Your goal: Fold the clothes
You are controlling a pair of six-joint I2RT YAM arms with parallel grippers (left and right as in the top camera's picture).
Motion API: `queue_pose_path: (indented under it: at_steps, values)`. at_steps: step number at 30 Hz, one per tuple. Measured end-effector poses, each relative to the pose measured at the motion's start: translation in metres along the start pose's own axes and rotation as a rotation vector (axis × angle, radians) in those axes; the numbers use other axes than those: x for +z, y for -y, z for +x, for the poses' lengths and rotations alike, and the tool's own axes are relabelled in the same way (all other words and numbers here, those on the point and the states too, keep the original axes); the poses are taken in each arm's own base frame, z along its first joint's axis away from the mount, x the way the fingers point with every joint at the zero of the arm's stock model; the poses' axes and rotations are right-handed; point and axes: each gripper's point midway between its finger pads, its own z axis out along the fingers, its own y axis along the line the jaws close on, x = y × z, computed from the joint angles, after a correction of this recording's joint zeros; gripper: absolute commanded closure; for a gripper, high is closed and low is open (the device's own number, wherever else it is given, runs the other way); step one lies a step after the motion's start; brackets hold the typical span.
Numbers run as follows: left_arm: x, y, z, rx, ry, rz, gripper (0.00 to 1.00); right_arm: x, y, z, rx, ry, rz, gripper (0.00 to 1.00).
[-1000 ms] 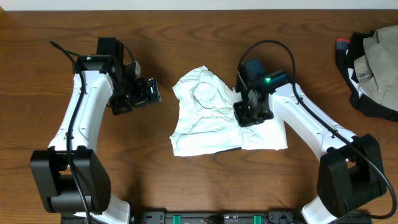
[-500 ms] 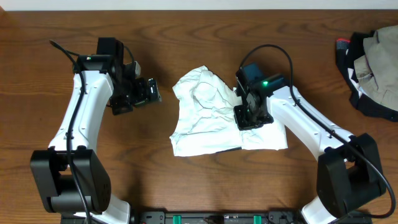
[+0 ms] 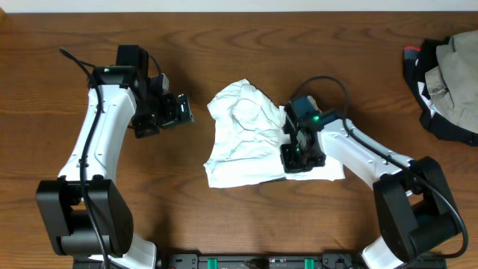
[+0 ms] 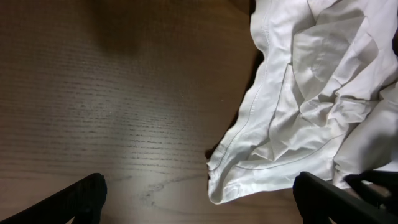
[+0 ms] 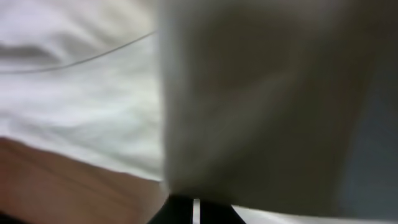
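Observation:
The clothes (image 3: 243,146), a wrinkled white garment, lie crumpled in the middle of the wooden table, with a raised hump at the back. My right gripper (image 3: 296,153) presses down on their right part, shut on a pinch of the fabric. In the right wrist view the cloth (image 5: 81,93) rises blurred right over the closed black tips of that gripper (image 5: 196,211). My left gripper (image 3: 183,110) hovers open to the left of the garment, apart from it. In the left wrist view it (image 4: 202,205) points at bare wood, and the hemmed corner of the clothes (image 4: 298,112) lies ahead to the right.
A heap of dark and khaki garments (image 3: 448,82) lies at the table's right edge. A bare wooden tabletop (image 3: 224,45) surrounds the white garment.
My right gripper has slid a little toward the front edge over the garment and its jaws have closed on the fabric. The left arm has stayed still.

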Motion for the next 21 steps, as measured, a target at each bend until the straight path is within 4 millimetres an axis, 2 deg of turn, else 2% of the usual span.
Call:
queue_pose_path:
  at_steps: [4,8,11,14,16,18,21]
  values:
    - [0.0,0.0,0.0,0.0,0.0,0.0,0.02,0.003,-0.018,0.004,-0.037,-0.009,-0.045,0.99]
    - [0.0,0.0,0.0,0.0,0.0,0.0,0.02,0.003,-0.021,0.007,-0.032,-0.021,-0.061,0.99]
    - [0.0,0.0,0.0,0.0,-0.001,0.0,0.02,-0.005,-0.021,0.005,-0.017,-0.028,-0.061,0.99]
    - [0.0,0.0,0.0,0.0,-0.001,0.0,0.02,-0.031,-0.027,-0.015,-0.023,0.038,-0.085,0.99]
    - [0.0,0.0,0.0,0.0,-0.001,0.0,0.02,-0.059,-0.032,-0.032,-0.03,0.123,-0.106,0.96]
    - [0.0,0.0,0.0,0.0,-0.001,-0.001,0.02,-0.097,-0.035,-0.051,-0.043,0.246,-0.124,0.91]
    - [0.0,0.0,0.0,0.0,-0.001,-0.001,0.02,-0.136,-0.031,-0.07,-0.046,0.39,-0.129,0.91]
